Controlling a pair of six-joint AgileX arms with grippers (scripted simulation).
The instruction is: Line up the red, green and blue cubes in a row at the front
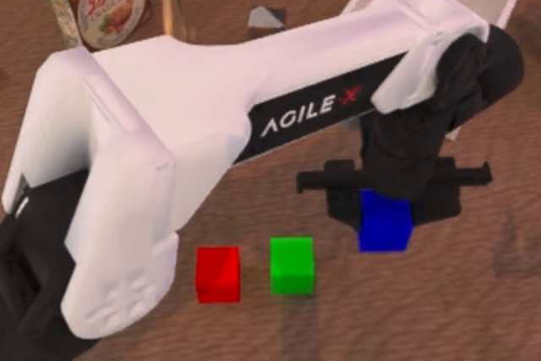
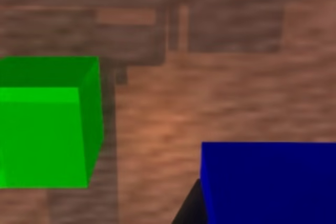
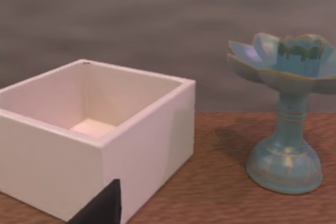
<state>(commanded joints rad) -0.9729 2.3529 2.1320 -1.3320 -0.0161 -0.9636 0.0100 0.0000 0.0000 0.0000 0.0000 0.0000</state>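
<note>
Left gripper (image 1: 385,209) holding blue cube (image 1: 385,221), white box (image 3: 94,145) empty, right gripper's state unclear

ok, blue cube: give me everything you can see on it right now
The blue cube is a plain, deep blue, matte solid with sharp edges and no markings. It sits under the left hand, whose black body covers its far edge; one dark finger lies against its side in the left wrist view. It is right of the green cube, with a gap, and set slightly farther back than the red-green pair. It is held up off the wooden table.
</note>
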